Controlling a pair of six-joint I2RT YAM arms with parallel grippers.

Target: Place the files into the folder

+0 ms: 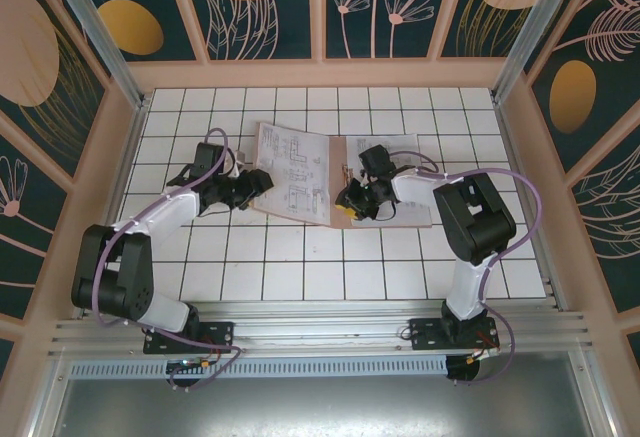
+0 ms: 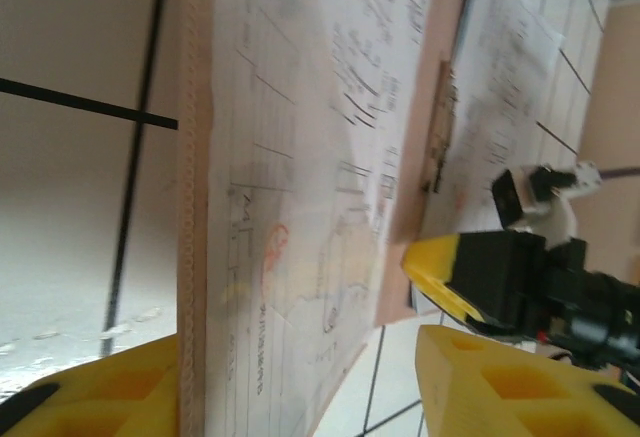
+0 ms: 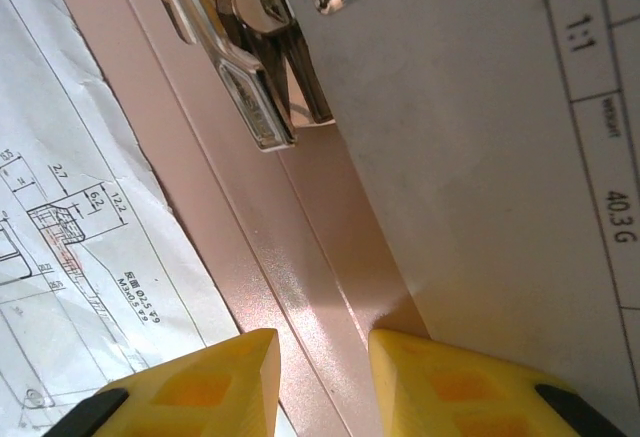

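my spread left hand (image 2: 298,349) straddles the folder's (image 1: 338,162) raised left cover (image 2: 190,207), which i'd swing right about its near-to-far spine (image 3: 300,287), under my half-spread right hand (image 3: 322,345).

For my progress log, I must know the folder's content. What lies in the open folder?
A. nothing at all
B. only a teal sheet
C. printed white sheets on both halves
C: one printed sheet lies left of the spine of the folder, another sheet right of it.
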